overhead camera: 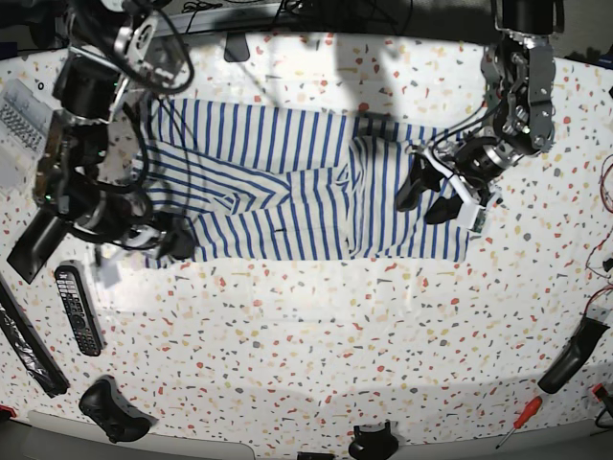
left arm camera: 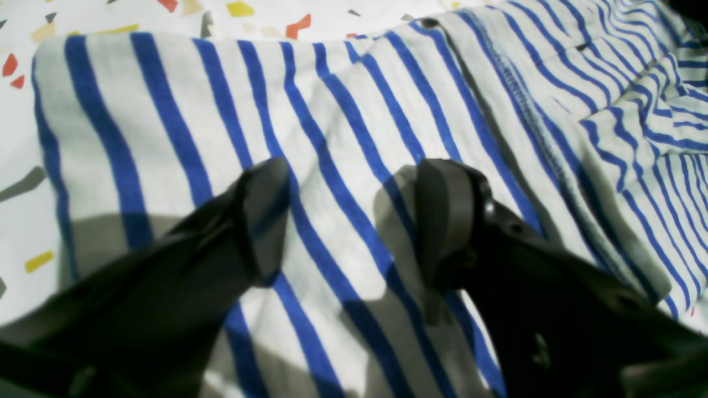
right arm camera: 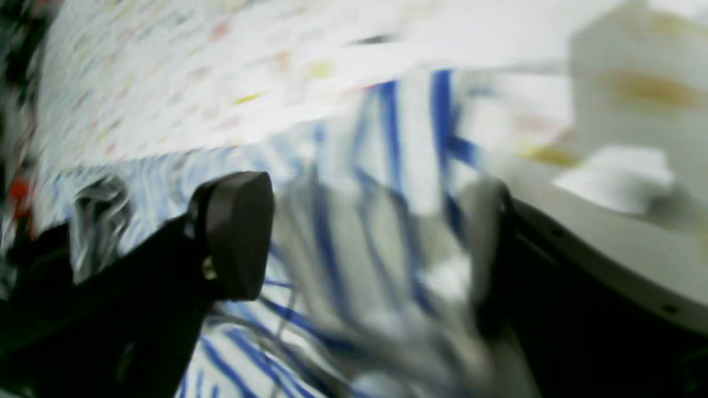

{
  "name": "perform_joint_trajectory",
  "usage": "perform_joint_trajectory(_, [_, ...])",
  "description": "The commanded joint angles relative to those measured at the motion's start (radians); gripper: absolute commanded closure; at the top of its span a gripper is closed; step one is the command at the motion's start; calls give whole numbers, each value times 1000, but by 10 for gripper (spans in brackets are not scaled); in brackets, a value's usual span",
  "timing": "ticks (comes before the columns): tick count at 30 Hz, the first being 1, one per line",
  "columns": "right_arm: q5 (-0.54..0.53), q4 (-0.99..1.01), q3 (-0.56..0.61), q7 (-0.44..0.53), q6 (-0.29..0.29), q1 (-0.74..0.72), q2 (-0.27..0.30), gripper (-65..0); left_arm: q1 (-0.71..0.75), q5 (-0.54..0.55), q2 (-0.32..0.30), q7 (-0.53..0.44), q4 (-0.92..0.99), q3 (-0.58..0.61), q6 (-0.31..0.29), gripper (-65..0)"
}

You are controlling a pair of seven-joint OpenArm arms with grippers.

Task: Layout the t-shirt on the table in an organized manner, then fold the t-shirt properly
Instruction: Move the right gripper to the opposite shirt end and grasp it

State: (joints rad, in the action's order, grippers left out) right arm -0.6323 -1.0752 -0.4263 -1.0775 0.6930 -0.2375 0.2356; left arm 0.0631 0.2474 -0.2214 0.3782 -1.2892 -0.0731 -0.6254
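I see the t-shirt [overhead camera: 287,192] spread on the table [overhead camera: 316,326], long axis side to side in the base view, stripes crossing it; my left gripper [left arm camera: 351,218] hangs jaws apart over its end; only that wrist view shows the stitched hem; my right gripper [right arm camera: 376,232], blurred, stands wide, cloth between.

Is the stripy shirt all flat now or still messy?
Partly folded, not neat. The t-shirt lies on the table with layers overlapping, and wrinkles near the middle.
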Motion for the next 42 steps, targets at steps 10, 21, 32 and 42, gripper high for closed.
perform_joint_trajectory(10, [39,-6,40,-43,2,-9,-38,-469,1,-26,-6,66,0,-3,23,-340])
perform_joint_trajectory(21, [123,-8,40,-52,-10,0,-4,-468,1,-26,-6,73,0,-3,23,-340])
perform_joint_trajectory(32, [73,-8,40,-55,-12,31,53,-469,1,-25,-6,73,0,-3,23,-340])
perform_joint_trajectory(42, [27,-8,40,-55,-32,156,20,-468,1,-26,-6,74,0,-3,23,-340])
